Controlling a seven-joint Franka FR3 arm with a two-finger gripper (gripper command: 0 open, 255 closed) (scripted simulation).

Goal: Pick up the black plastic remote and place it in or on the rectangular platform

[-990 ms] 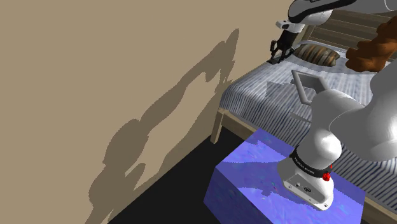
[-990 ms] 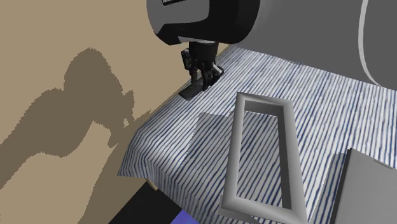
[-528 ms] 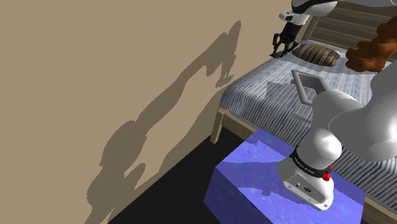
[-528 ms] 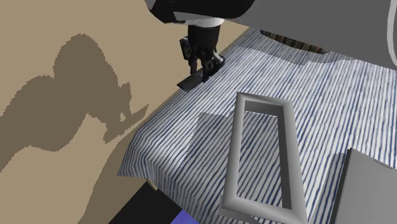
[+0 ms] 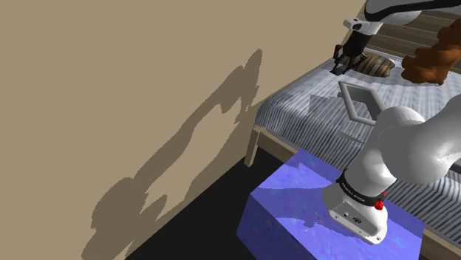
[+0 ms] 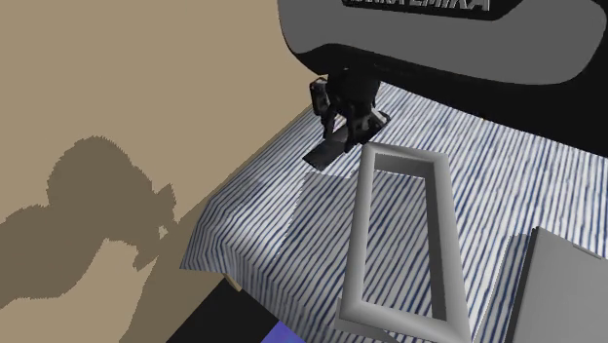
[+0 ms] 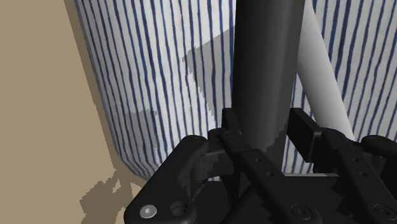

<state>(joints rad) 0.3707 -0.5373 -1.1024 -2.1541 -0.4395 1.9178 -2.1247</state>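
Claw (image 6: 347, 129) shifted right in the second exterior view with remote (image 6: 324, 153), now near platform (image 6: 359, 234) far end.
Closed on the flat dark slab remote, held tilted over blue-striped bed (image 6: 263, 224) cover, upper centre; grey rectangular open-frame platform lies flat below.

There is one bed (image 5: 295, 111), and on it one grey rectangular frame (image 6: 359, 234) and one striped pillow (image 5: 375, 63). There is one dark remote (image 6: 325, 152). One robot arm (image 5: 414, 148) carries one pincer (image 6: 343, 134) with two fingers (image 7: 303, 132), and it stands on one blue box (image 5: 288, 203). One shaggy brown thing (image 5: 432, 59) shows by the bed's far edge.
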